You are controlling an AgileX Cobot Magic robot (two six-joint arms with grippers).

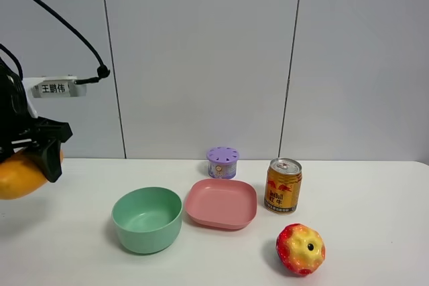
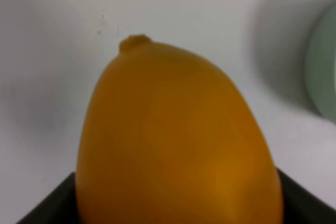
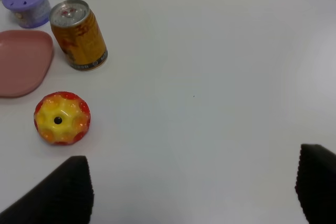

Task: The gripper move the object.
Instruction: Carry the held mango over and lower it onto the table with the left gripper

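I'm holding the object (image 2: 178,145) in the left gripper (image 1: 39,155), its fingers (image 2: 44,211) pinching the fat end while the long axis is pointing out past them, stem nub foremost. At the left edge of the high view it seems to be hanging above the tabletop (image 1: 375,192). The green bowl (image 1: 147,219) is lying to its right. The right gripper (image 3: 194,192), fingers spread and empty, is playing no part.

One mango (image 1: 17,175), apple (image 1: 300,248), can (image 1: 283,185), jar (image 1: 222,163); two bowls (image 1: 147,239) (image 1: 221,203).
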